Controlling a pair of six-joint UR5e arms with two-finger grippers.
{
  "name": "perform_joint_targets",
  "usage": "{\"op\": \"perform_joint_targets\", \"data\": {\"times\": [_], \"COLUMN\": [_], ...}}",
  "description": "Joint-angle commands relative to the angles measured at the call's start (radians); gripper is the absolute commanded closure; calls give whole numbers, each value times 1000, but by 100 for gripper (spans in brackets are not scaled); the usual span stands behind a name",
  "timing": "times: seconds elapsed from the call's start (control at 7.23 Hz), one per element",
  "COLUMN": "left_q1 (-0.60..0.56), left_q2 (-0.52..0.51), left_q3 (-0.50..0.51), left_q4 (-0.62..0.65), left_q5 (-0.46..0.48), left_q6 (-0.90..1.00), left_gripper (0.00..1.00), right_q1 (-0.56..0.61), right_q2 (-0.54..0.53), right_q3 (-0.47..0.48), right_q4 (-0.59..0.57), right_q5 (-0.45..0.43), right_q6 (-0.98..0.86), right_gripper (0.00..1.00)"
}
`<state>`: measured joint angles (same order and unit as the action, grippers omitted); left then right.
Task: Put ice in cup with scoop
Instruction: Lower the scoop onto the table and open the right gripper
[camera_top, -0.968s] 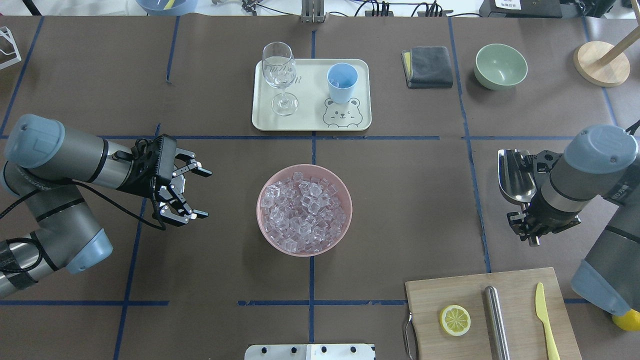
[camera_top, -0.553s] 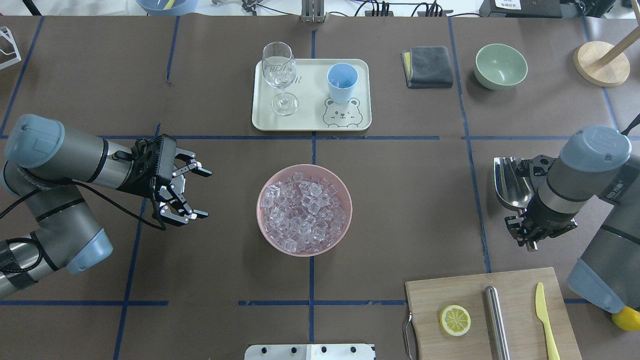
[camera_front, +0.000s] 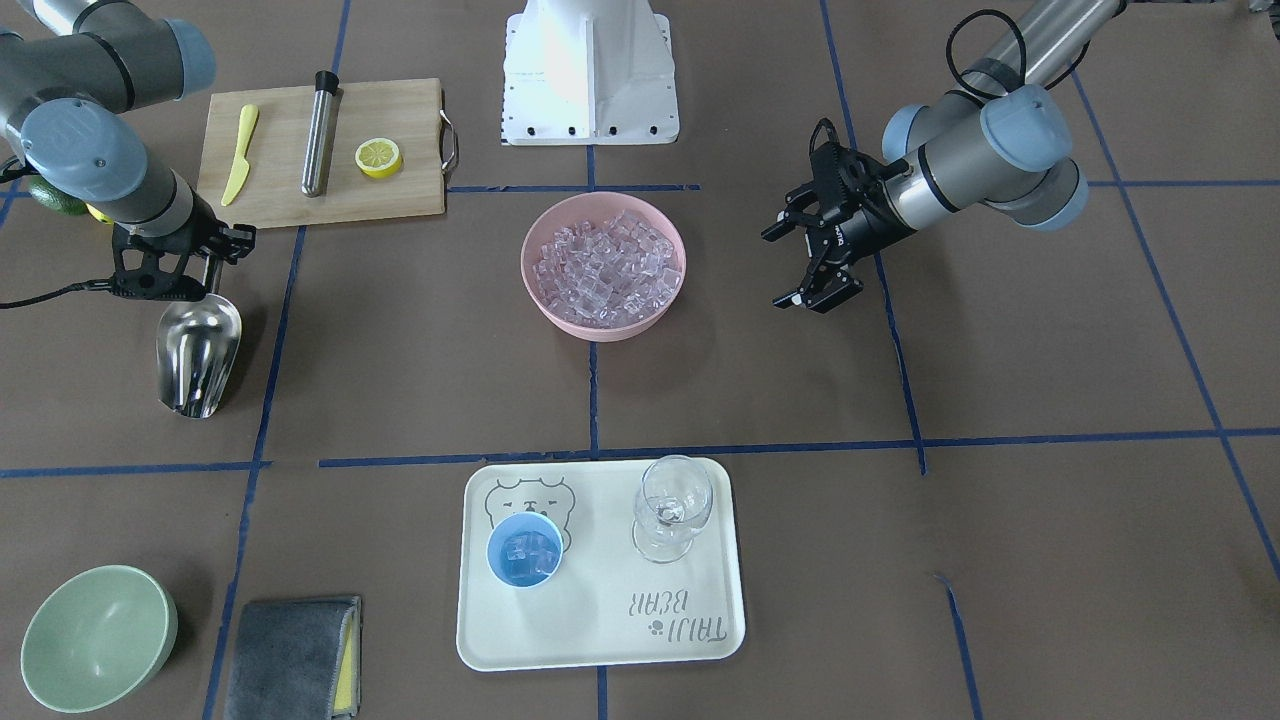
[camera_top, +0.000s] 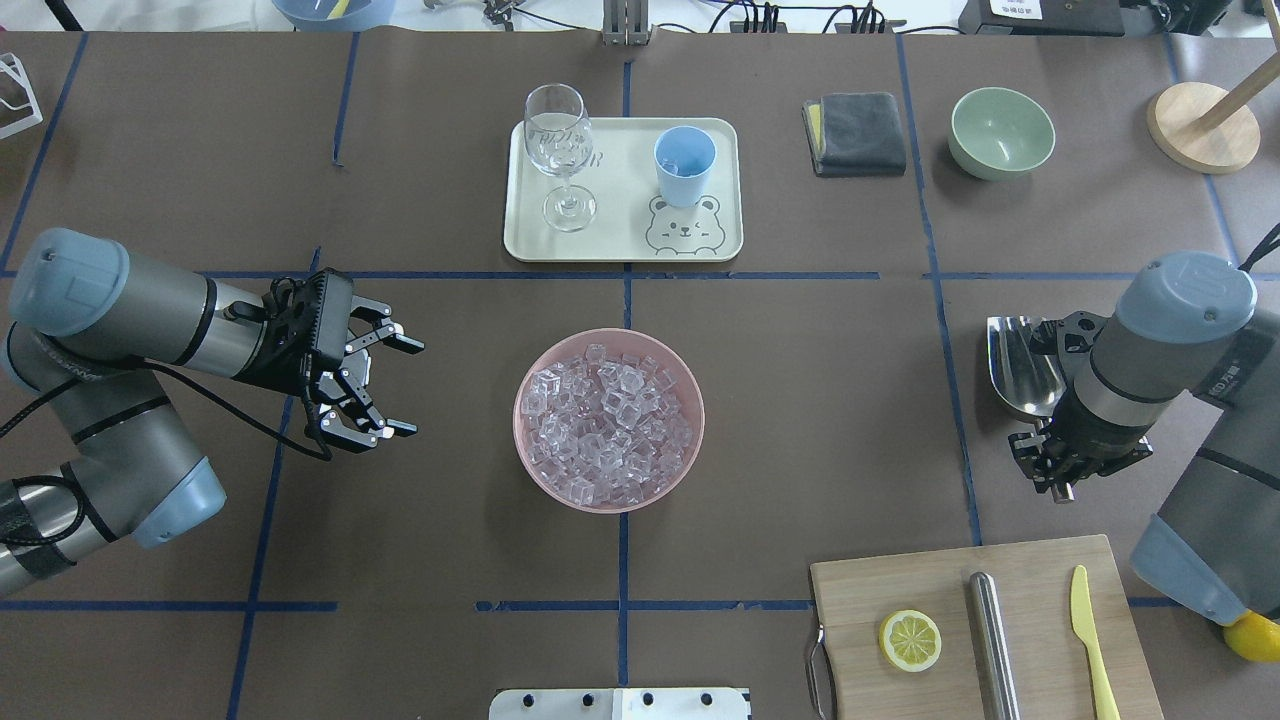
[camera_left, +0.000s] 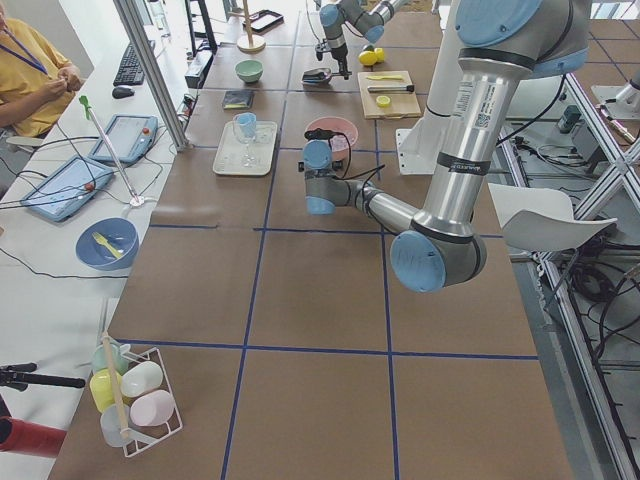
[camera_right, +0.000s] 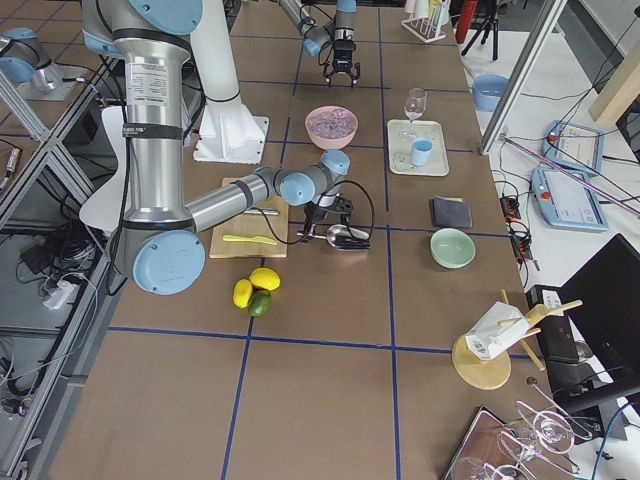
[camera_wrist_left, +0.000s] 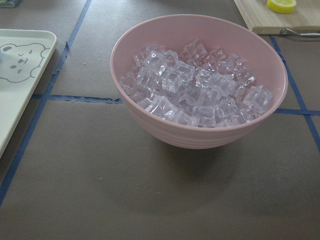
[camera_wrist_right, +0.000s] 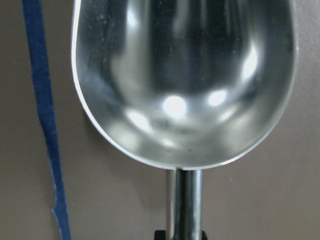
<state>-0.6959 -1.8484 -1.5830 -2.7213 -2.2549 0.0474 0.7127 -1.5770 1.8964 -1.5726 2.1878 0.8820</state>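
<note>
The ice (camera_top: 608, 420) is heaped in a pink bowl (camera_top: 530, 460) at the table's middle and fills the left wrist view (camera_wrist_left: 195, 92). The light-blue cup (camera_top: 684, 165) stands on a cream tray (camera_top: 620, 245) and holds a few cubes (camera_front: 524, 552). My right gripper (camera_top: 1062, 458) is shut on the rod handle of the steel scoop (camera_top: 1020, 365). The scoop's trough is empty (camera_wrist_right: 185, 80) and sits low over the table at the right (camera_front: 198, 350). My left gripper (camera_top: 385, 385) is open and empty, left of the bowl.
A stemmed glass (camera_top: 560, 150) shares the tray. A grey cloth (camera_top: 858, 133), a green bowl (camera_top: 1001, 132) and a wooden stand (camera_top: 1203, 125) are at the far right. A cutting board (camera_top: 1040, 570) near the right arm holds a lemon slice, a steel cylinder and a yellow knife.
My right arm has barely moved, still holding the scoop's handle. The left arm has not moved.
</note>
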Motion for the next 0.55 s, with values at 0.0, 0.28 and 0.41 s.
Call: {"op": "perform_joint_targets", "data": {"times": [0.0, 0.28, 0.41], "left_q1": [-1, -4, -5], "left_q2": [0, 9, 9], "left_q3": [0, 0, -2], "left_q4": [-11, -26, -26], "left_q5": [0, 0, 2], "left_q6": [0, -1, 0], "left_gripper": [0, 0, 0], "right_q1": [-1, -1, 2], "right_q2": [2, 3, 3], "right_q3": [0, 1, 10], "right_q4": [-1, 0, 0], "right_q5": [1, 1, 1], "right_q6": [0, 0, 0], "right_gripper": [54, 0, 0]}}
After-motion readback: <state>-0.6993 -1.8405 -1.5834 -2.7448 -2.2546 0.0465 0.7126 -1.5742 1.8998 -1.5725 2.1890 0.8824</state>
